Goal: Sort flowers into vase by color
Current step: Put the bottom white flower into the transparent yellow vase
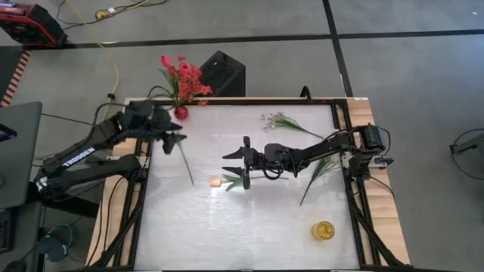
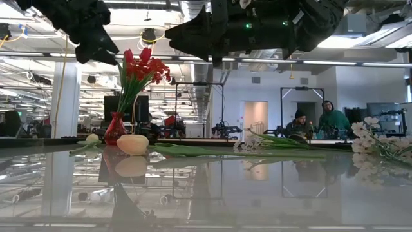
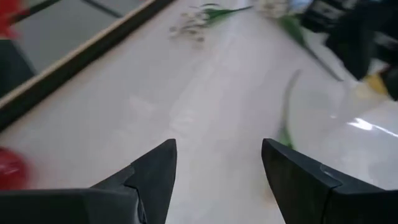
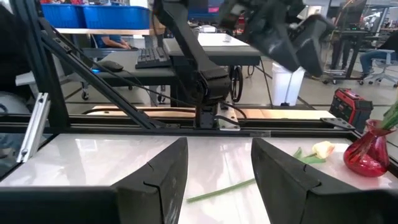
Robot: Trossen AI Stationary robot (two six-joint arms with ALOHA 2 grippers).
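Left gripper (image 1: pixel 178 137), fingers spread empty, hovers at the small red glass vase's (image 1: pixel 181 112) six o'clock; right gripper (image 1: pixel 236 162), fingers wide and empty, must drop onto the pale orange tulip's stem at its four o'clock.

Table top (image 1: pixel 249 219): you see a white, glossy sheet that mirrors the room.
Table frame (image 1: pixel 361 113): pale wood with a matt face.
Red vase (image 4: pixel 367 155): clear, shiny glass.
Yellow vase (image 1: pixel 324 230): glossy and see-through.
Left gripper (image 3: pixel 217 180): your fingers look like matt black plastic.
Floor (image 1: pixel 408 68): dull grey, smooth.
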